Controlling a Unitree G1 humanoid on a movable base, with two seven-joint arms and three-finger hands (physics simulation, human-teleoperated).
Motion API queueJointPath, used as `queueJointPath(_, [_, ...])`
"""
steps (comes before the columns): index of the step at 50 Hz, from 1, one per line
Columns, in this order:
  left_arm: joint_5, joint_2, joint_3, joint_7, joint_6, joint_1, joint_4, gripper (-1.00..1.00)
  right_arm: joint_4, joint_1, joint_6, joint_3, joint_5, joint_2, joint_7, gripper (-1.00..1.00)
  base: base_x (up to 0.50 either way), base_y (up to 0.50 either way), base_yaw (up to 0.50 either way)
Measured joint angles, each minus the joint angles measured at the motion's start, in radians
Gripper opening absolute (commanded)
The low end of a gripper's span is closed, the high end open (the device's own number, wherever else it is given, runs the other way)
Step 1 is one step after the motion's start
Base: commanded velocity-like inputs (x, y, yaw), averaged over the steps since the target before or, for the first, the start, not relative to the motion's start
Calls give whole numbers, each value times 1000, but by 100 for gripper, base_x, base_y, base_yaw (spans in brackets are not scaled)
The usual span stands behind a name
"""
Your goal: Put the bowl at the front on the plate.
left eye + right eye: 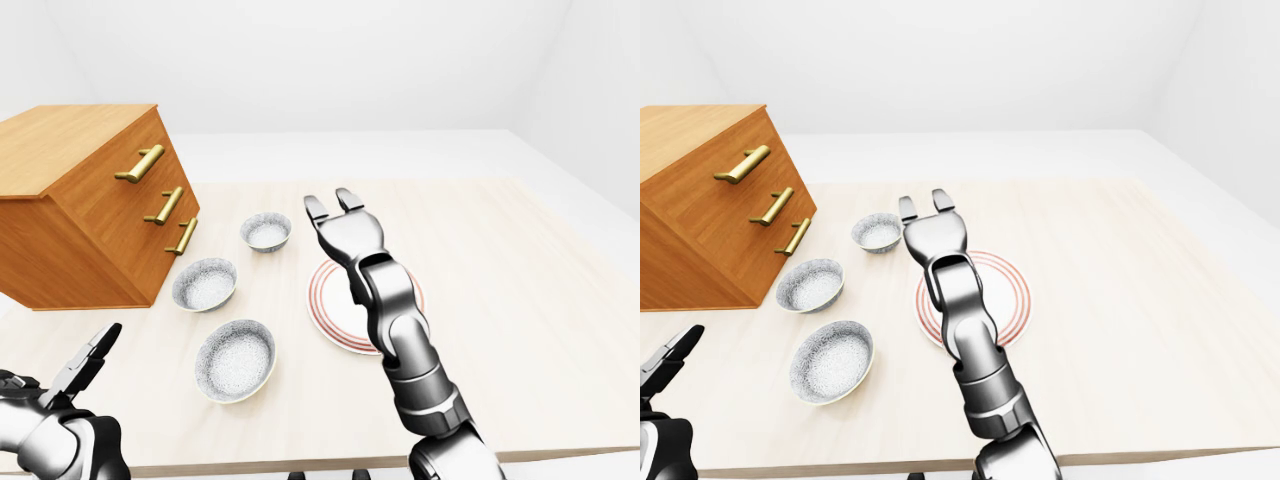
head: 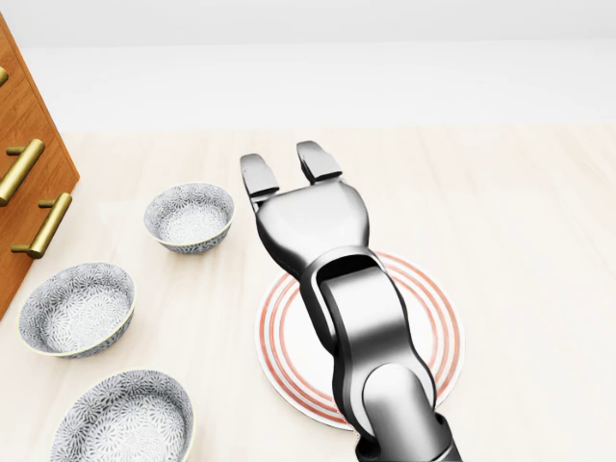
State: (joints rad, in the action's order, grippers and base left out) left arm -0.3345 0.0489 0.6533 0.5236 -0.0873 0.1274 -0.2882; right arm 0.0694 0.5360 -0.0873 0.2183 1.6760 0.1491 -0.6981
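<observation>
Three grey speckled bowls lie in a diagonal row on the table. The lowest bowl point(image 1: 236, 360) is at the bottom of the left-eye view, the middle bowl point(image 1: 204, 284) is above it, and the top bowl point(image 1: 266, 231) is smallest in view. To their right lies a white plate point(image 2: 433, 327) with red rings. My right arm stretches over the plate; my right hand point(image 2: 285, 162) is open and empty, its fingertips just past the plate's top edge, right of the top bowl. My left hand point(image 1: 92, 355) hovers at the lower left, fingers extended, holding nothing.
A wooden chest of drawers point(image 1: 90, 210) with brass handles stands on the left of the light wooden table point(image 1: 520, 300), close to the middle bowl. The table's near edge runs along the bottom of the left-eye view.
</observation>
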Motion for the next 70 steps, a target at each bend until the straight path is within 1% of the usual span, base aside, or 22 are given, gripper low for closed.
queueJointPath(6, [0, 0, 0, 0, 0, 1, 0, 100, 25, -50, 0, 55, 42, 46, 0, 100, 0, 0, 0])
queueJointPath(10, [0, 0, 0, 0, 0, 1, 1, 100, 39, -91, 6, 90, 60, 71, 0, 100, 0, 0, 0])
queueJointPath(21, [-1, 0, 0, 0, 0, 1, -1, 100, 96, -200, 44, 184, 112, 109, 0, 100, 0, 0, 0])
queueJointPath(28, [-1, -1, 1, 0, 0, 1, -2, 100, 127, -271, 57, 246, 128, 119, 0, 100, 0, 0, 0])
queueJointPath(36, [-2, 0, 1, 0, 0, 1, -2, 100, 146, -369, 53, 329, 85, 105, 0, 100, 0, 0, 0])
queueJointPath(40, [-2, 0, 1, 0, 0, -1, 1, 100, 149, -409, 43, 370, 65, 96, 1, 100, 0, 0, 0])
queueJointPath(54, [-2, 2, -1, 0, 0, -2, 3, 100, 138, -487, 46, 488, 60, 72, 4, 100, 0, 0, 0])
queueJointPath(70, [0, 3, -2, 0, 0, -2, 5, 100, 121, -558, 13, 625, 78, 48, 18, 100, 0, 0, 0])
